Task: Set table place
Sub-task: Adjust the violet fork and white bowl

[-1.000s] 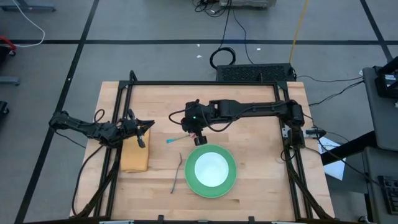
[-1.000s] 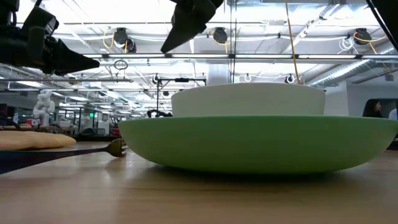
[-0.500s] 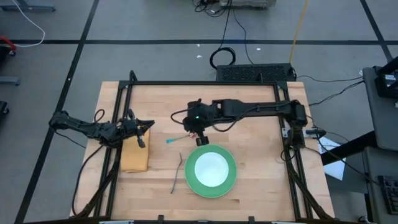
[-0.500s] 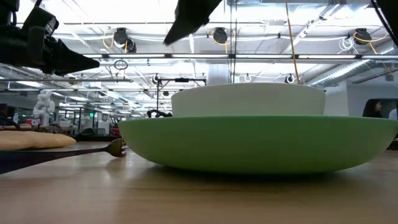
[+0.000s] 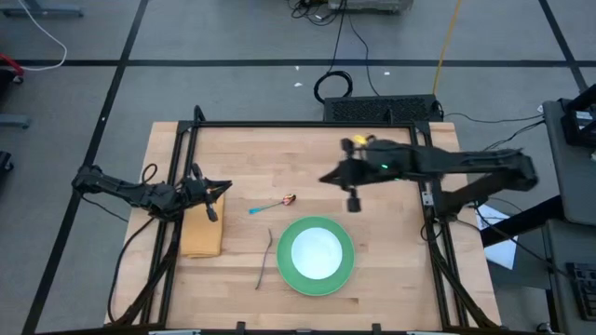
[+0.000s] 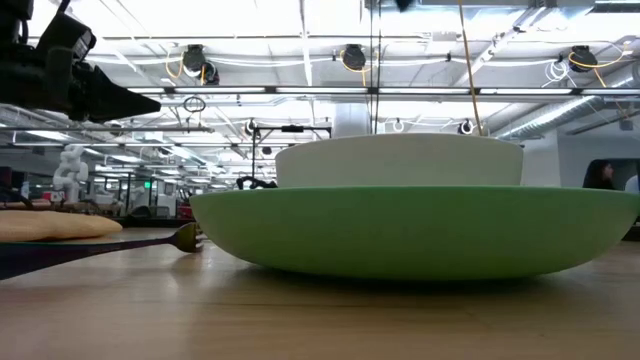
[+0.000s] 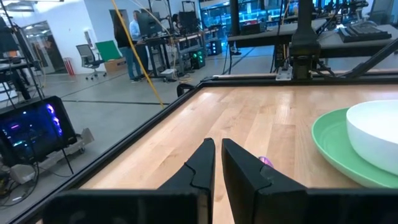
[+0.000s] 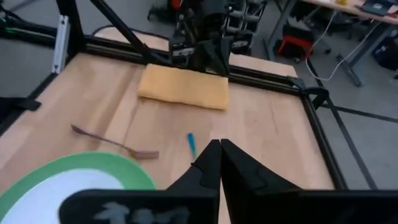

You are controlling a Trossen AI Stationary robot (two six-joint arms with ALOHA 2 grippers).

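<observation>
Light-wood counter [image 5: 382, 265] framed in black metal. Green plate [image 5: 318, 254] toward the near edge, right of centre, white bowl [image 5: 317, 251] sitting inside it; same pair filling the low view, bowl [image 6: 400, 160] on plate [image 6: 420, 230]. Fork [image 5: 264, 261] lying flat just left of the plate, apart from it. Spoon [image 5: 272, 204] lying on the bare wood beyond the plate, blue handle pointing left, copper bowl to the right, touching nothing else. Tan folded cloth [image 5: 202, 233] near the left frame rail. Left end effector [image 5: 220, 189] hovering well above the far end of the cloth, fingers [image 7: 205, 165] nearly together with a thin gap, gripping nothing. Right end effector [image 5: 328, 177] raised above the counter, beyond and to the right of the spoon, well apart from it; fingers [image 8: 208, 163] pressed closed, empty. From the right wrist: cloth [image 8: 183, 87], fork [image 8: 115, 144] and blue spoon handle [image 8: 192, 144] all visible, green plate [image 8: 81, 180] at the edge. People standing in the room beyond the counter, far off.
</observation>
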